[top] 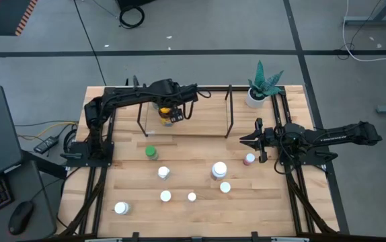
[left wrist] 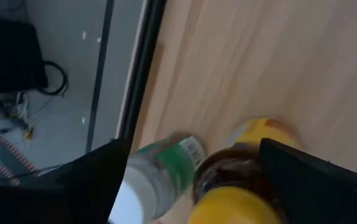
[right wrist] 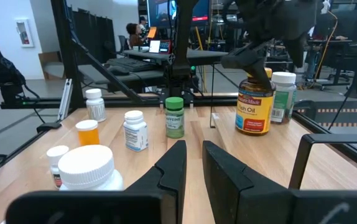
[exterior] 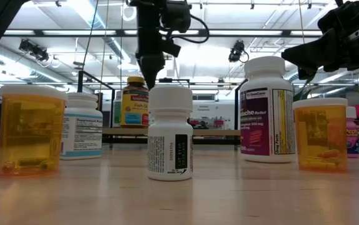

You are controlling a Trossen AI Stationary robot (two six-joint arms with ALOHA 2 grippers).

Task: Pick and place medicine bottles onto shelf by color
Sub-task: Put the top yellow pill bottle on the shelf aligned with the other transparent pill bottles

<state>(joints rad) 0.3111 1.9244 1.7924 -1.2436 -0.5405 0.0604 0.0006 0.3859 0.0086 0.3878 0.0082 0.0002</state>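
Observation:
The shelf (top: 200, 117) stands at the table's far edge. On its left part a brown fish-oil bottle with a yellow cap (top: 168, 114) (right wrist: 254, 106) stands upright, and a white-capped, green-labelled bottle (right wrist: 283, 93) (left wrist: 160, 177) stands next to it. My left gripper (top: 173, 101) (left wrist: 192, 149) hovers open just above the yellow cap, fingers slanting down on either side of it. Loose medicine bottles stand on the tabletop: green-capped (top: 151, 153), pink-capped (top: 249, 159), and several white-capped ones such as (top: 219, 170). My right gripper (top: 247, 140) (right wrist: 194, 168) waits slightly open at the right, held level.
A potted green plant (top: 263, 84) stands at the far right corner beside the shelf. The shelf's thin black rods (top: 229, 111) rise beside the placed bottles. Bare wood lies on the shelf's right half and between the loose bottles and the near edge.

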